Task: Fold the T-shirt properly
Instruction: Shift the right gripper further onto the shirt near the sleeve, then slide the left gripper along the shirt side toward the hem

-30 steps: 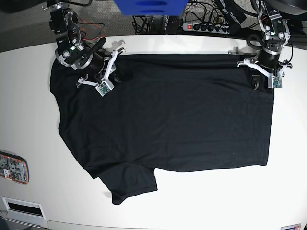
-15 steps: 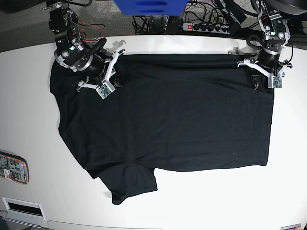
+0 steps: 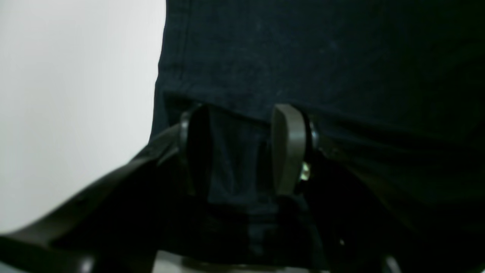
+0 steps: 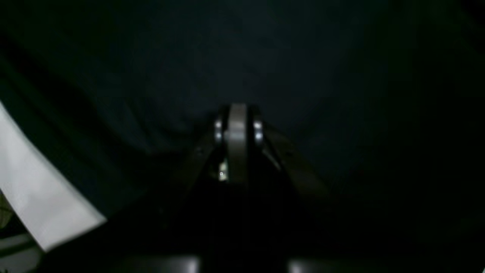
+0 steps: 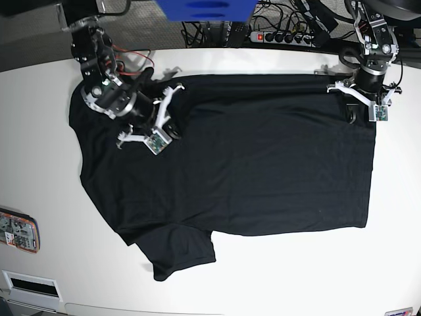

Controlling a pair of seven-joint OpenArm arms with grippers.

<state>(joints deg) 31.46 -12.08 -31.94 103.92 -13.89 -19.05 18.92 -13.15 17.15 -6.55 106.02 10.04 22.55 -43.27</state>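
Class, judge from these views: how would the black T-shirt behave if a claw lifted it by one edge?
The T-shirt would probably hang limp: it lies flat, and one sleeve is already folded over. It looks thin and light, its hem lying close on the table. Pushed, it would likely bunch up, not slide whole.

- A white table point(image 5: 276, 276) fills most of the base view; its bare top also shows at the left of the left wrist view.
- A blue box-like object point(image 5: 205, 9) sits at the top edge, partly cut off.
- A black power strip point(image 5: 284, 37) with a red switch lies behind the table's far edge, among tangled cables point(image 5: 217, 31).
- A small colourful device point(image 5: 18, 232) rests at the table's left edge.
- A white vented panel point(image 5: 29, 284) occupies the bottom left corner.
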